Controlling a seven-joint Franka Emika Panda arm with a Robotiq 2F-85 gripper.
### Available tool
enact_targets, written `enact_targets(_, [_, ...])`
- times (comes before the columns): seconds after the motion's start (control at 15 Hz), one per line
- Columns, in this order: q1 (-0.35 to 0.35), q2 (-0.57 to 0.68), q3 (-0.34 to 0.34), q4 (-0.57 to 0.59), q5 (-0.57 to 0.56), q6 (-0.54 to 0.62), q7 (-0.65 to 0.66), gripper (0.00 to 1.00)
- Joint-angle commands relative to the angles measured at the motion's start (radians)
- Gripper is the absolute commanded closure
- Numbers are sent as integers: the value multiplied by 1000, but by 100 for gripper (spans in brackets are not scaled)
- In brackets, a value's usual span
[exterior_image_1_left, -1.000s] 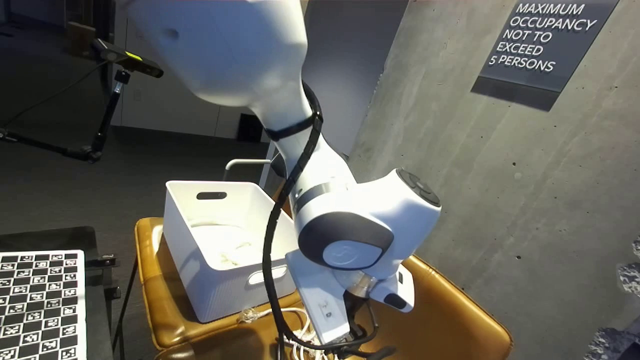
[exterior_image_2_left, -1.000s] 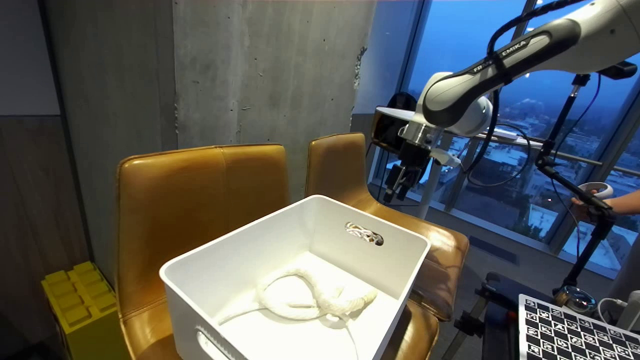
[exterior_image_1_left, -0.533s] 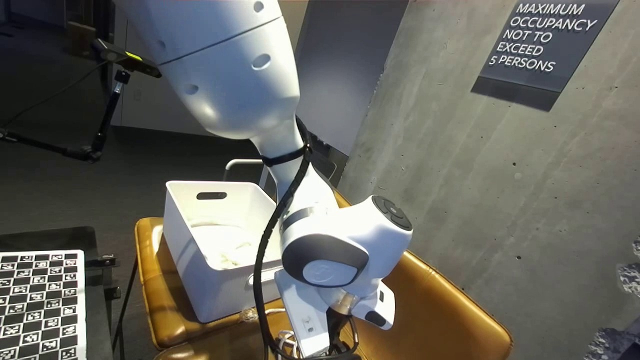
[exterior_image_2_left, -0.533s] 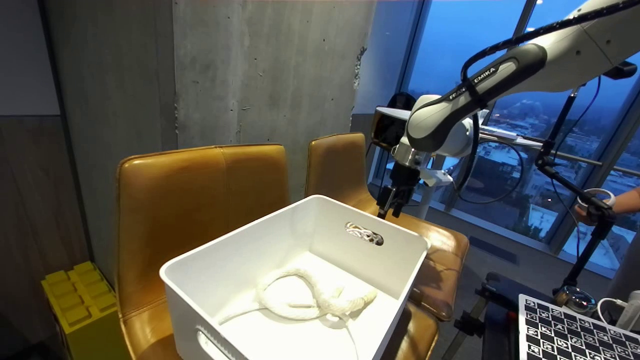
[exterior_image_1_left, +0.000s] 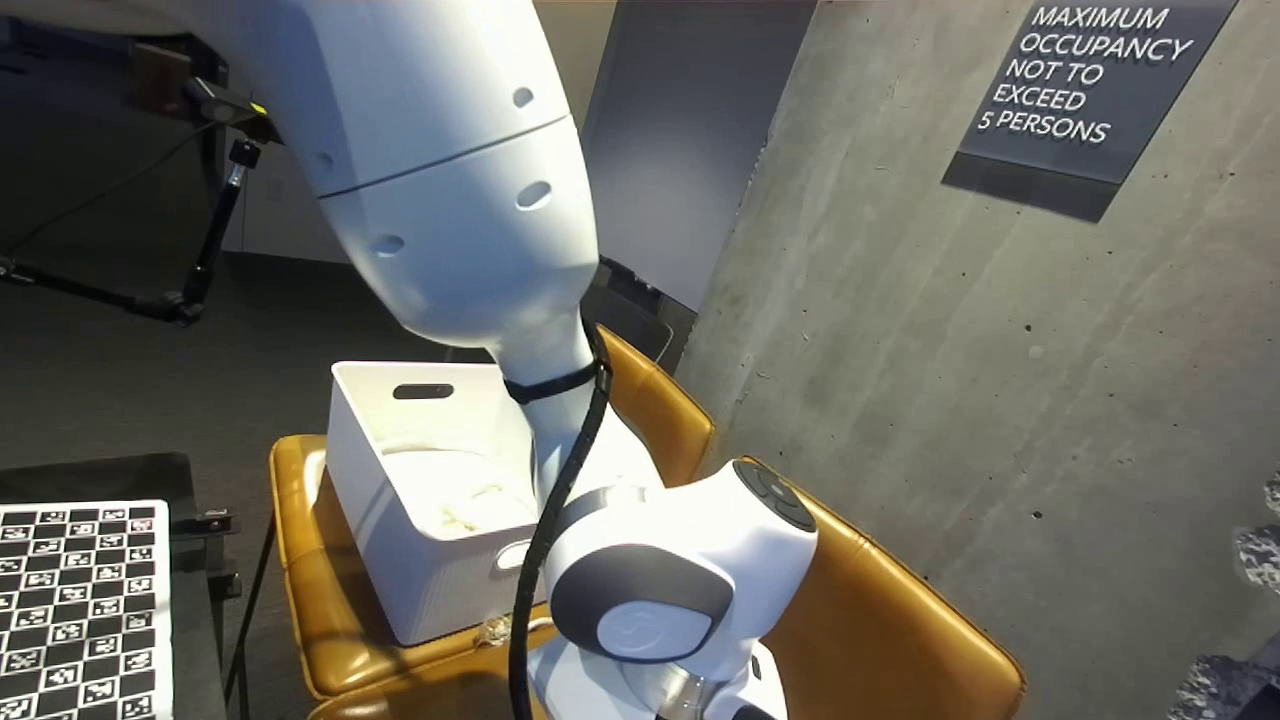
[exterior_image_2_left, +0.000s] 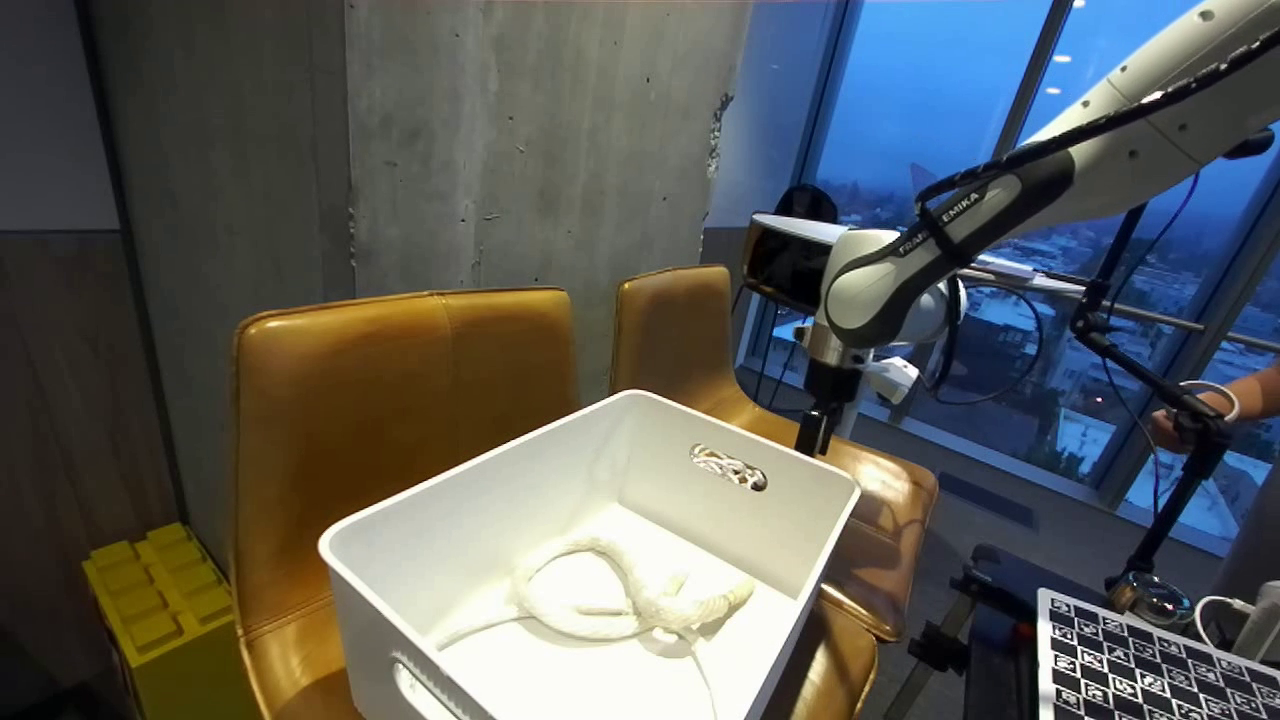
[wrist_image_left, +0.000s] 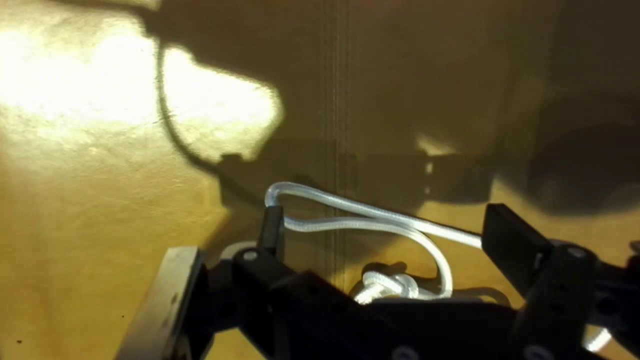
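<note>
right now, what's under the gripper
Below the open gripper, a white cord lies looped and knotted on the tan chair. The gripper itself covers part of it; how the cord runs behind cannot be seen.

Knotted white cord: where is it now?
In the wrist view, the knotted cord lies looped on the chair seat, lower half, mostly right of centre, framed by the open hand.

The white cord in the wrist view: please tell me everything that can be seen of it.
The white cord looks round and finely textured. It lies slack on the tan, leather-looking chair, bent in loops, with a knot-like tangle. The open gripper hides parts of it; whether they touch is unclear.
</note>
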Motion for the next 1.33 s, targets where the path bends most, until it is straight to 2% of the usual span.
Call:
enact_targets(0.0, [7, 26, -20, 35, -67, 8, -110, 0])
enact_targets(0.53, [-1, 67, 10, 96, -84, 62, -314, 0])
enact_targets(1.2, [41, 195, -1, 188, -81, -5, -311, 0])
enact_targets(1.27, [45, 211, -5, 189, -84, 2, -308, 5])
